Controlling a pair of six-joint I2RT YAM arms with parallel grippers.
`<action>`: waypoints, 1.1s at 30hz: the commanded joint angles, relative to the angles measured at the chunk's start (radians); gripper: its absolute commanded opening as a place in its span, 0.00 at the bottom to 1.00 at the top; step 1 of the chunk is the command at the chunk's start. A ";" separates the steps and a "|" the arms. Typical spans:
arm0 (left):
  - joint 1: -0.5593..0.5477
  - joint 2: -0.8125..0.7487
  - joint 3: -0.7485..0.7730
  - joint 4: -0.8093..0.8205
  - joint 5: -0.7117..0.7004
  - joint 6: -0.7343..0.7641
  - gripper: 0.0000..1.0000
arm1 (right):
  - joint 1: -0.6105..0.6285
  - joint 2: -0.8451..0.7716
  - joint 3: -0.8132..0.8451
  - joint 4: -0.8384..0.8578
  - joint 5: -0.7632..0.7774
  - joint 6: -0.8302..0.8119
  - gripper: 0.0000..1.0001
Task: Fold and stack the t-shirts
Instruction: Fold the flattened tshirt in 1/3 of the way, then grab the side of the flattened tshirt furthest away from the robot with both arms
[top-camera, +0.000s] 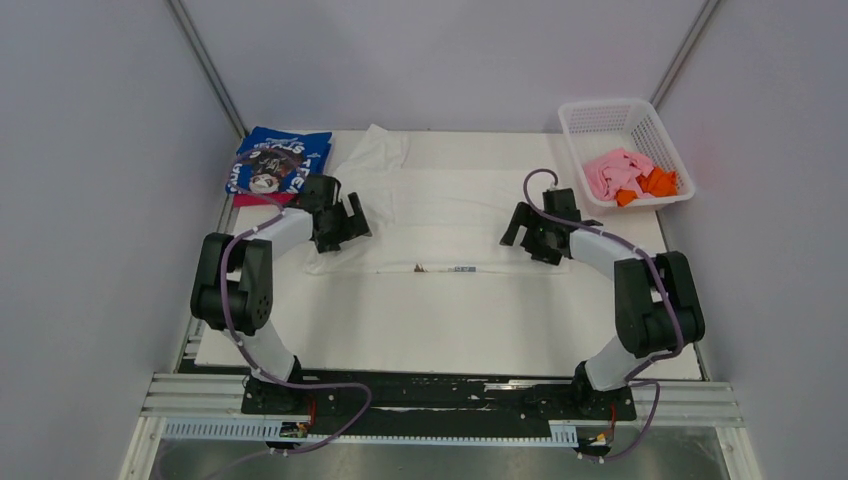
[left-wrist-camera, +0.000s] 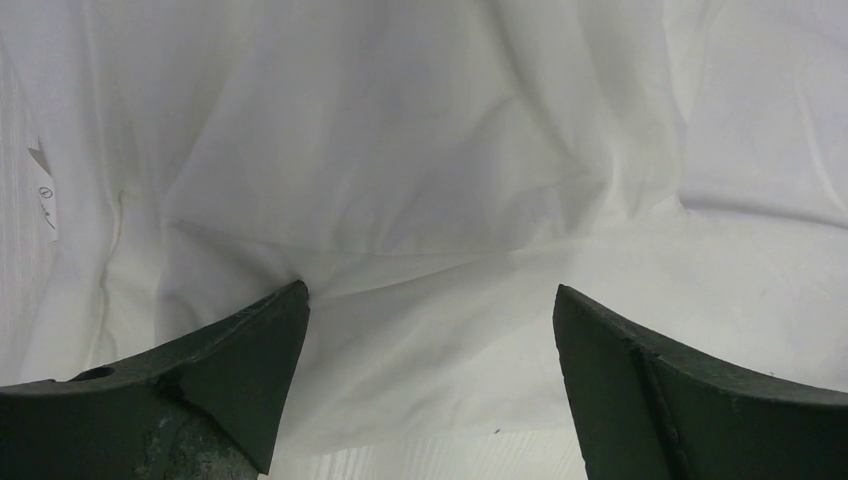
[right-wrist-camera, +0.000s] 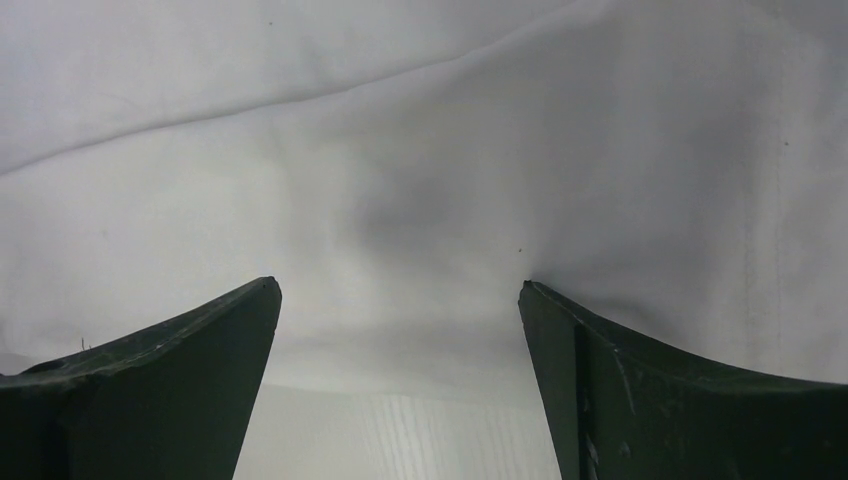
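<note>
Top external view: the white t-shirt (top-camera: 450, 195) is lying spread across the far middle of the table (top-camera: 450, 330). Both arms are bending inward, the left gripper (top-camera: 352, 222) and right gripper (top-camera: 515, 228) hovering over its side edges, jaws apart, fingertips touching cloth. Grey walls (top-camera: 100, 200) are enclosing the table.

This looks like a robot lab test cell, not a home: plain grey panel walls (top-camera: 90, 200) box in a white desk (top-camera: 450, 330) on three sides. A left arm (top-camera: 245, 290) and a right arm (top-camera: 650, 300) are bolted to a black plate (top-camera: 440, 388) on a metal rail (top-camera: 200, 405) at the near edge. Purple cables (top-camera: 223, 280) loop along them.
</note>
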 joint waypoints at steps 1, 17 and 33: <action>-0.049 -0.110 -0.187 -0.173 -0.075 -0.086 1.00 | 0.004 -0.089 -0.158 -0.215 -0.034 0.085 1.00; -0.112 -0.583 -0.474 -0.291 -0.048 -0.207 1.00 | 0.028 -0.373 -0.342 -0.426 -0.093 0.194 1.00; -0.113 -0.459 -0.003 -0.328 -0.273 -0.060 1.00 | 0.025 -0.465 -0.092 -0.226 0.030 0.086 1.00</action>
